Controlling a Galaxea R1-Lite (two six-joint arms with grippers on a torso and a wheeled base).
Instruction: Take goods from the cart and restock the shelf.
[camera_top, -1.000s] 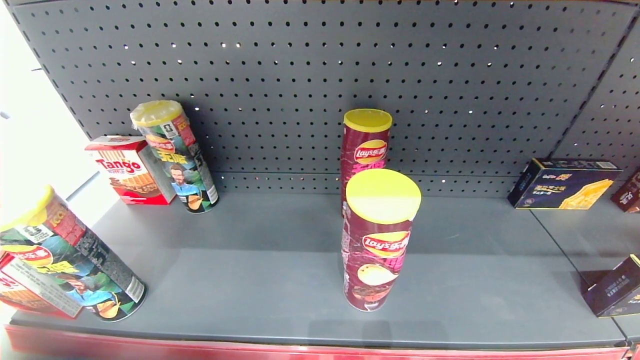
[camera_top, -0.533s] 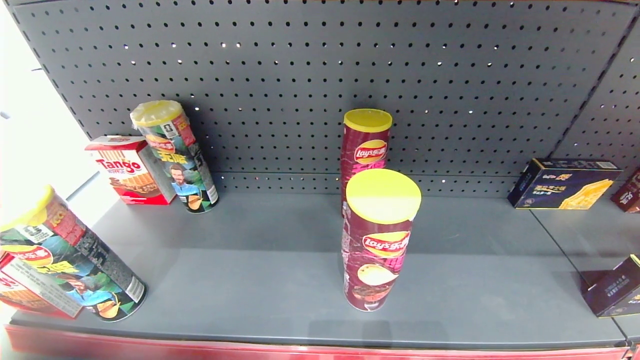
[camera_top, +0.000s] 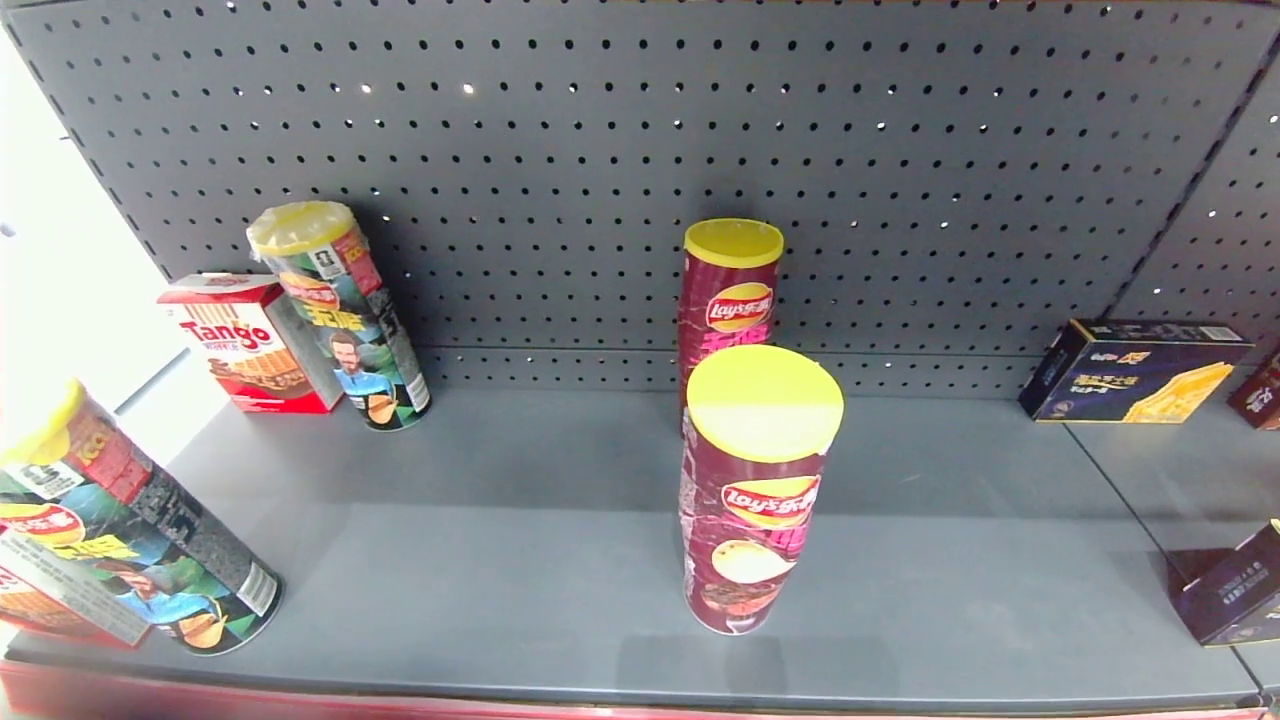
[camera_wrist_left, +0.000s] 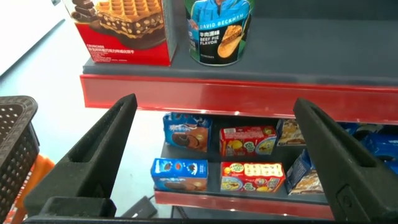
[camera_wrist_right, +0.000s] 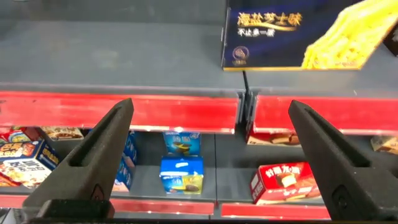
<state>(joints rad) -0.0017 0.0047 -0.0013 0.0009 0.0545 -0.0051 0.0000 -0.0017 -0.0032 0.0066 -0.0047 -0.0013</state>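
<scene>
Currently both grippers are empty. The left gripper (camera_wrist_left: 214, 106) has its fingers spread wide with nothing between them, and it faces the red front strip (camera_wrist_left: 249, 93) of the grey shelf (camera_top: 500, 540). The right gripper (camera_wrist_right: 211, 107) is likewise spread and faces the same strip where two shelf sections meet.

Stock on the shelf:
- front maroon can (camera_top: 755, 490): upright, mid-shelf, near the front edge
- rear maroon can (camera_top: 728, 290): upright, directly behind it, close to the pegboard (camera_top: 640, 130)
- back patterned can (camera_top: 340, 310): upright at the back left, just beside the wafer box (camera_top: 240, 345)
- front patterned can (camera_top: 130, 530): at the front-left corner, right next to a waffle box (camera_wrist_left: 121, 31) at the edge
- navy box (camera_top: 1130, 370): at the back of the neighbouring section on the right
- second navy box (camera_top: 1230, 595): nearer the front on that side

A black mesh basket (camera_wrist_left: 15, 149) sits off to the side of the left gripper. The lower shelf (camera_wrist_left: 249, 199) holds small blue packs (camera_wrist_left: 179, 174) and red boxes (camera_wrist_left: 249, 140).
</scene>
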